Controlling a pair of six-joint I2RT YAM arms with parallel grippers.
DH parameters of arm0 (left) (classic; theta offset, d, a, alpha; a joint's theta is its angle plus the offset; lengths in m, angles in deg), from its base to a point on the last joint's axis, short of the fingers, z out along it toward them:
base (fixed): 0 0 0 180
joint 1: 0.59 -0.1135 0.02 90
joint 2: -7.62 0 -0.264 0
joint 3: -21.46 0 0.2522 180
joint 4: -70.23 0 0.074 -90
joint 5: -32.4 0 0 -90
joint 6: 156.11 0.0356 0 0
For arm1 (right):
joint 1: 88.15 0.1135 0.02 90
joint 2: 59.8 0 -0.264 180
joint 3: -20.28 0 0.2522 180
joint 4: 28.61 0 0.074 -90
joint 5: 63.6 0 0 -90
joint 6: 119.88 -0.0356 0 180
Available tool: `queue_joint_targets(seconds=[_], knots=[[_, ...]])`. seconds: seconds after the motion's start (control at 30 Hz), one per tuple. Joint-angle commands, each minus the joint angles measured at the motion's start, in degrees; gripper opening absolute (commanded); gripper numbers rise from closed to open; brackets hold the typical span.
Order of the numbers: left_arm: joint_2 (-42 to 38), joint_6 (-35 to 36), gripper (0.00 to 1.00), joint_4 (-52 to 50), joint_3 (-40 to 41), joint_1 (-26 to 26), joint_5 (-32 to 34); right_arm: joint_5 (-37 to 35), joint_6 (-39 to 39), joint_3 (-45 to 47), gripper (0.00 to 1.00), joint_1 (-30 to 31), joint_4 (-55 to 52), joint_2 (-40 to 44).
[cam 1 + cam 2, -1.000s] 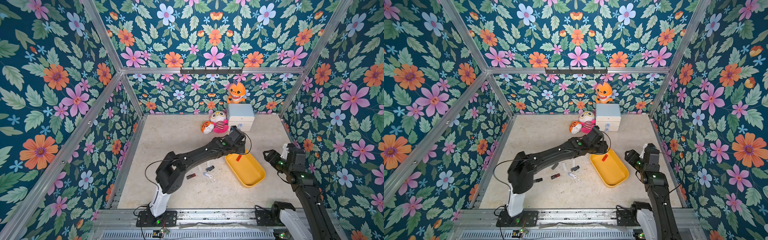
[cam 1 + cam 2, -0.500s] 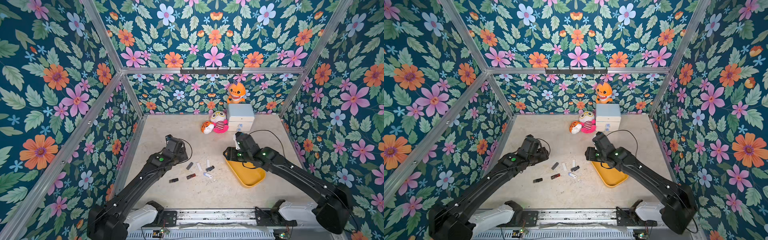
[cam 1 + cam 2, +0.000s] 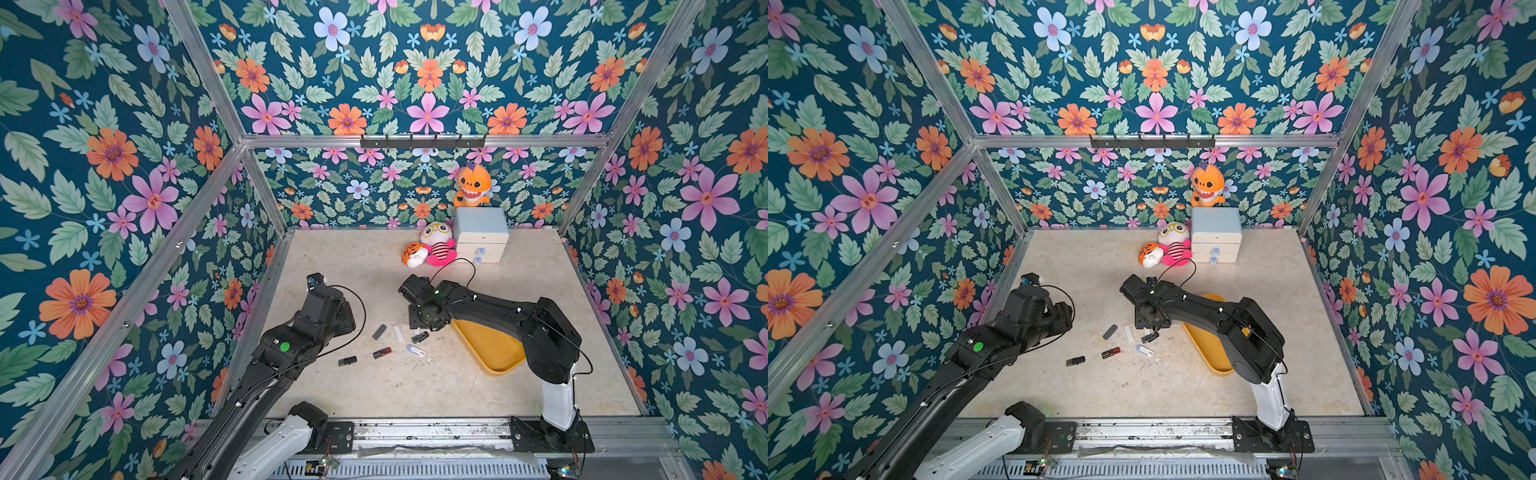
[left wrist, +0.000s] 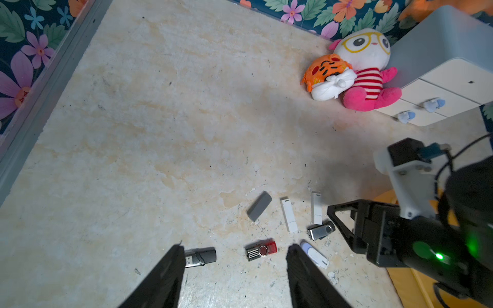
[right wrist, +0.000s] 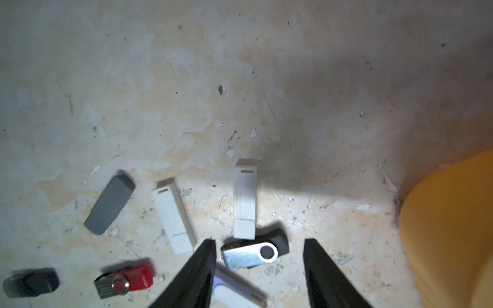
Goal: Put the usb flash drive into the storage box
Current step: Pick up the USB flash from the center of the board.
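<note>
Several usb flash drives lie loose on the table left of the yellow storage box [image 3: 492, 353] [image 3: 1204, 351]. My right gripper [image 5: 260, 241] [image 3: 419, 324] is open and points down over a silver-and-black swivel drive [image 5: 248, 256] [image 4: 320, 230], which lies between its fingers untouched. A white drive [image 5: 245, 202] lies just beyond it, and a white-and-blue one [image 3: 415, 351] is partly under one finger. My left gripper [image 4: 236, 248] [image 3: 345, 309] hangs open above the table, with a red drive [image 4: 261, 250] and a black drive [image 4: 202, 257] near its fingertips. The right arm hides much of the box.
A grey drive [image 3: 379, 332] and another white drive [image 3: 398, 333] lie in the same cluster. At the back stand a pale blue drawer cabinet [image 3: 481, 235], two plush toys [image 3: 432, 251] beside it and an orange plush [image 3: 473, 187] behind. Floral walls enclose the table.
A second ago the left arm reached over the box and the right arm was folded back. The left arm has since withdrawn leftward, and the right arm has swung out and left over the drives.
</note>
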Motion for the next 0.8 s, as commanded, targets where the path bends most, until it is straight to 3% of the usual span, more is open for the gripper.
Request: queue_joint_targets(seconds=[0.0,0.43,0.77], knots=[[-1.5,2.6,0.66,-0.4,1.1,0.0,2.2,-0.8,-0.1,-2.7,0.58,0.5,-2.6,-2.4],[-4.8,3.6,0.67,5.3,6.6,0.0,1.2,-0.4,-0.1,-7.1,0.45,1.0,-4.4,-9.8],[-5.2,3.2,0.67,5.9,7.5,0.0,1.4,-0.8,0.5,-8.3,0.28,1.1,-5.4,-12.4]])
